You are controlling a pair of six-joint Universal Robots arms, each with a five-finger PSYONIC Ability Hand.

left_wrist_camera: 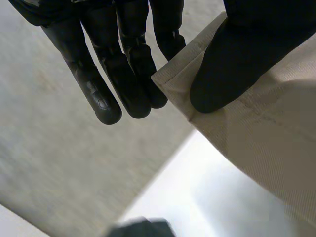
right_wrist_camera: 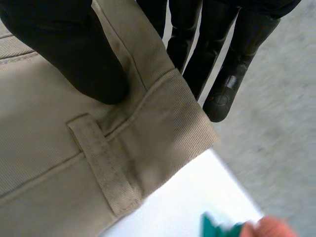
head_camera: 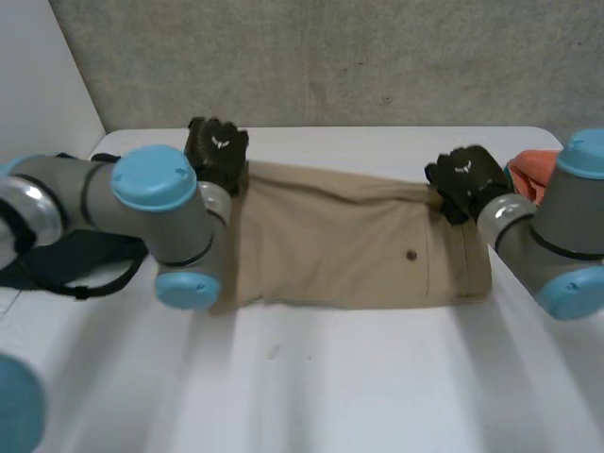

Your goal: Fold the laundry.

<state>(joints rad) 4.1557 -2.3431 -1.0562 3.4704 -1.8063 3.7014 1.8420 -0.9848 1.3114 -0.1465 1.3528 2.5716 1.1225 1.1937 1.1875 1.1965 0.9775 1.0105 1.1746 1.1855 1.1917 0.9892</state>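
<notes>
My left arm covers the near left corner of the tan trousers (head_camera: pixel 330 245), and my right forearm hides part of the waistband end, so I cannot follow the cloth's near edge all the way. The trousers are held up lengthwise by their far corners over the far half of the white tabletop (head_camera: pixel 330 387), with a small dark button (head_camera: pixel 411 255) toward the waistband.

My left hand (left_wrist_camera: pixel 123 74) pinches the far left corner at the hem. The thumb is pressed on top and the straight fingers are behind the cloth's edge, where their contact is hidden. My right hand (right_wrist_camera: pixel 79 54) pinches the far right corner the same way, with the thumb down on the waistband just beside a belt loop (right_wrist_camera: pixel 101 165) and the fingers past the edge.

The near half of the tabletop is bare. A dark garment (head_camera: pixel 66 260) lies at the left edge, partly under my left arm. An orange cloth (head_camera: pixel 533 170) sits at the far right corner, cut off by my right arm, and something teal (right_wrist_camera: pixel 215 227) lies beside it that I cannot make out. A grey wall (head_camera: pixel 330 57) rises close behind the far edge.
</notes>
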